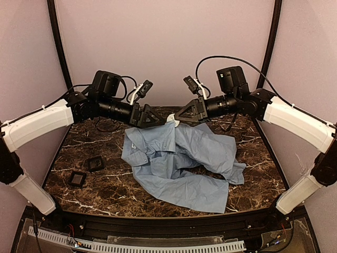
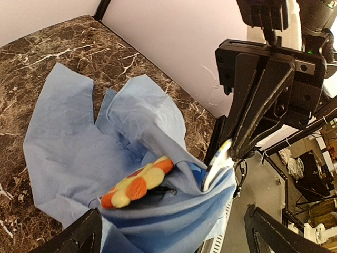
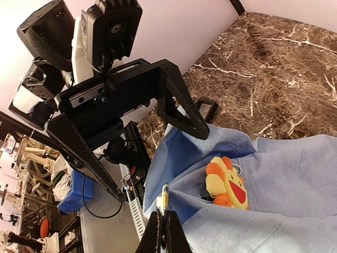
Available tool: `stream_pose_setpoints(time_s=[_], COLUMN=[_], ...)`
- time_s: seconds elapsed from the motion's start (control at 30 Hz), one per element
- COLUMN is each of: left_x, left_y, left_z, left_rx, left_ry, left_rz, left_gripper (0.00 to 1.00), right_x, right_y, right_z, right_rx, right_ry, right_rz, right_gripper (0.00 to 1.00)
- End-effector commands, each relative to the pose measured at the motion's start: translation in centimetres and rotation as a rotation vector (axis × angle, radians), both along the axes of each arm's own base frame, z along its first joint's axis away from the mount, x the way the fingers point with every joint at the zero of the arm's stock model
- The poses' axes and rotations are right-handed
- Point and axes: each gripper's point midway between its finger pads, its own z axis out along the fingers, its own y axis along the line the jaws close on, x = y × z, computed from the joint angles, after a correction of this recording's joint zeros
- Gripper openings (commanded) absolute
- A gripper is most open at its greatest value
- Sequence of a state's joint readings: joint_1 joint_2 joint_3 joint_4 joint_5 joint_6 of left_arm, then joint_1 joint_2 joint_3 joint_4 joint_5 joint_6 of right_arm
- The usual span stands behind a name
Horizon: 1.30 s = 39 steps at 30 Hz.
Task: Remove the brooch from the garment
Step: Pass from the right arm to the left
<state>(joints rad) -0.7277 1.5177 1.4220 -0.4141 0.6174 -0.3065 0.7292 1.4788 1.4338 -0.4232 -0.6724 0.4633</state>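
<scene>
The light blue garment (image 1: 179, 163) lies crumpled on the marble table, its far edge lifted between my two grippers. The brooch (image 2: 138, 183), a soft flower with orange and yellow petals, is pinned on the raised fold; it also shows in the right wrist view (image 3: 227, 183) with a red mouth on a yellow face. In the top view it is hidden. My right gripper (image 3: 165, 224) is shut on a thin white and yellow tag (image 3: 165, 199) at the fabric's edge, left of the brooch. My left gripper (image 2: 174, 240) is open, and its fingers (image 2: 79, 237) straddle the raised fold below the brooch.
Two small black square pads (image 1: 95, 163) (image 1: 78, 179) lie on the table left of the garment. Both arms meet at the back centre, the left gripper (image 1: 150, 117) facing the right gripper (image 1: 181, 117). Pale walls enclose the table on three sides.
</scene>
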Motion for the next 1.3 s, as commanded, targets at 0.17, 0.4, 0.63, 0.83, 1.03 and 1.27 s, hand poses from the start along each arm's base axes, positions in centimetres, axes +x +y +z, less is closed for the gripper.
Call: stream_pose_setpoints(time_s=[0.17, 0.4, 0.63, 0.83, 1.03, 1.27], left_x=[-1.4, -2.4, -2.8, -2.7, -2.5, -2.4], left_y=[-1.2, -1.8, -1.9, -2.2, -2.5, -2.7], left_z=[1.3, 1.2, 1.2, 1.1, 1.4, 1.2], left_rx=[-0.046, -0.052, -0.053, -0.059, -0.071, -0.074], left_ry=[0.016, 0.031, 0.036, 0.039, 0.036, 0.034], left_rz=[-0.11, -0.155, -0.175, -0.184, -0.19, -0.199], left_gripper=[0.87, 0.6, 0.39, 0.19, 0.03, 0.01], right_x=[-1.3, -1.3, -1.1, -1.2, -1.4, -1.6], right_y=[0.6, 0.9, 1.2, 1.6, 1.7, 1.9], right_z=[2.2, 1.9, 1.5, 0.8, 0.3, -0.2], right_rx=[0.111, 0.132, 0.134, 0.125, 0.119, 0.118], right_ry=[0.012, 0.037, 0.049, 0.069, 0.086, 0.102], right_rz=[0.09, 0.094, 0.1, 0.123, 0.144, 0.16], right_gripper=[0.0, 0.0, 0.0, 0.0, 0.0, 0.14])
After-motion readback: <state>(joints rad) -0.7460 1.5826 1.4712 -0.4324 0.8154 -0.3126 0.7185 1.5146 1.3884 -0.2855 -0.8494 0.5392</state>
